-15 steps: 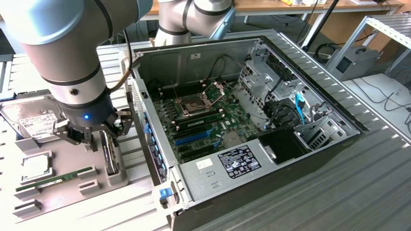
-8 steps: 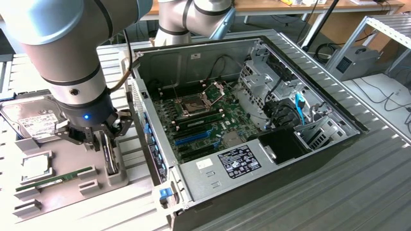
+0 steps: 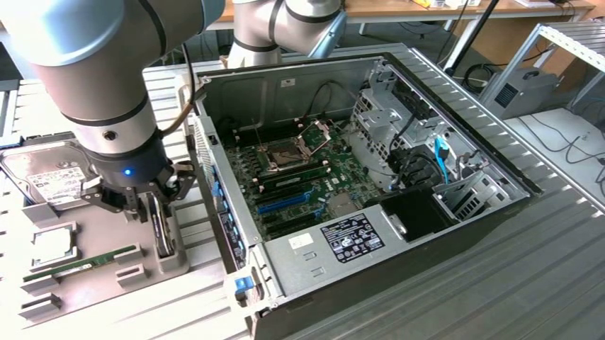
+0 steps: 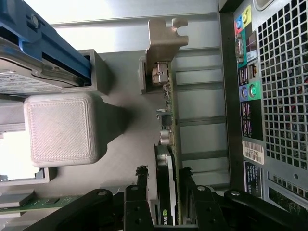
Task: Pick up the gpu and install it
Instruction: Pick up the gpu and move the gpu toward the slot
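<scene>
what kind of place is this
Probably a robotics lab for PC assembly: a robot arm, an open computer case on a slatted metal table, and a grey fixture tray holding loose parts.

The arm (image 3: 95, 64) is chunky silver-grey tubes with pale blue joint caps (image 3: 180, 10) and black seam rings, plus one round screw (image 3: 110, 134) on the wrist cuff. A black cable (image 3: 183, 99) runs alongside. The gripper (image 3: 159, 211) is all black with a tiny blue light (image 3: 126, 171) above it, and the fingers (image 4: 141, 185) are black too, with round pivot bolts.
</scene>
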`<state>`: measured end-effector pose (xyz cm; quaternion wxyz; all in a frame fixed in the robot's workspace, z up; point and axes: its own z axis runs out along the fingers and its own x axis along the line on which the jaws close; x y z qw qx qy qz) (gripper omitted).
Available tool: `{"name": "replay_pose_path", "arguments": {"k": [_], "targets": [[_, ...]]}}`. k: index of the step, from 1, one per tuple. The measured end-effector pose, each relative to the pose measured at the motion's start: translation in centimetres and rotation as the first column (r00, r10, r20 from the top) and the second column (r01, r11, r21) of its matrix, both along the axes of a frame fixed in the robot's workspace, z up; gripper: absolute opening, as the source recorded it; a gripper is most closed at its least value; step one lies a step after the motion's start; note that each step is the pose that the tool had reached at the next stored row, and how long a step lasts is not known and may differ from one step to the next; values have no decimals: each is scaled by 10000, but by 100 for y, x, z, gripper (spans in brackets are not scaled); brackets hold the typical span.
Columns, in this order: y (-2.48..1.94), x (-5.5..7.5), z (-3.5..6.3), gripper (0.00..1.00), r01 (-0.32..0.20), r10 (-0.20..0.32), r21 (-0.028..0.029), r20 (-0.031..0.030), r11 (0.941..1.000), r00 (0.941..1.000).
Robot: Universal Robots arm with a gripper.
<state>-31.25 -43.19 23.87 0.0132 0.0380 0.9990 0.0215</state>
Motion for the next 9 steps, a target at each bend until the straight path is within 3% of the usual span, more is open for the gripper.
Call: {"name": "replay_pose_path", "arguments": {"k": [9], "targets": [[-1, -4, 1, 40, -2, 2, -2, -2, 10000, 10000]]}}
